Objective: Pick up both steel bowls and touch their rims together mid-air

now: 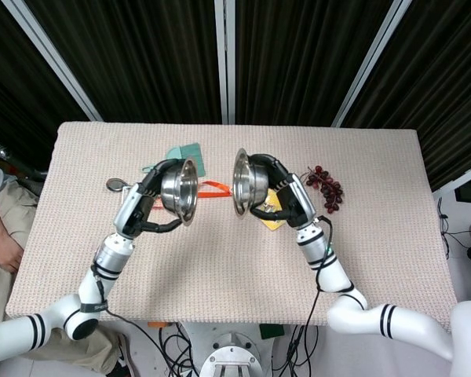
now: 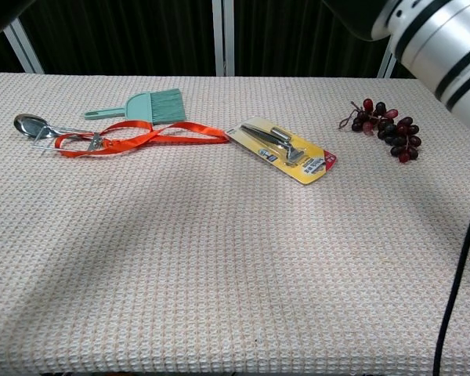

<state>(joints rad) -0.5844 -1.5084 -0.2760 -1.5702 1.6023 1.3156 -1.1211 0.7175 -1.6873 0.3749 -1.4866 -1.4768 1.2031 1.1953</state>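
In the head view the left hand (image 1: pixel 151 206) is raised above the table and clamped on the left steel bowl (image 1: pixel 179 189), fingers wrapped over its outer wall from behind and below, the bowl tipped on its side with its mouth turned toward 3 o'clock. The right hand (image 1: pixel 286 196) grips the right steel bowl (image 1: pixel 244 182) the same way, fingers curled round its back, that bowl tilted nearly on edge with its mouth facing 9 o'clock. Both bowls are off the cloth, near one another at the middle of the table, their rims apart with a narrow gap between them. Outward from there, on the beige woven tablecloth (image 2: pixel 235 274), an orange strap (image 2: pixel 141 137) lies under the gap and runs toward 9 o'clock to a metal spoon (image 2: pixel 31 125). At 12 o'clock of the strap lies a small teal brush (image 2: pixel 145 106). A yellow blister card holding a metal tool (image 2: pixel 282 145) sits beneath the right hand, and a bunch of dark grapes (image 2: pixel 388 125) lies toward 3 o'clock of it, well apart from the bowls
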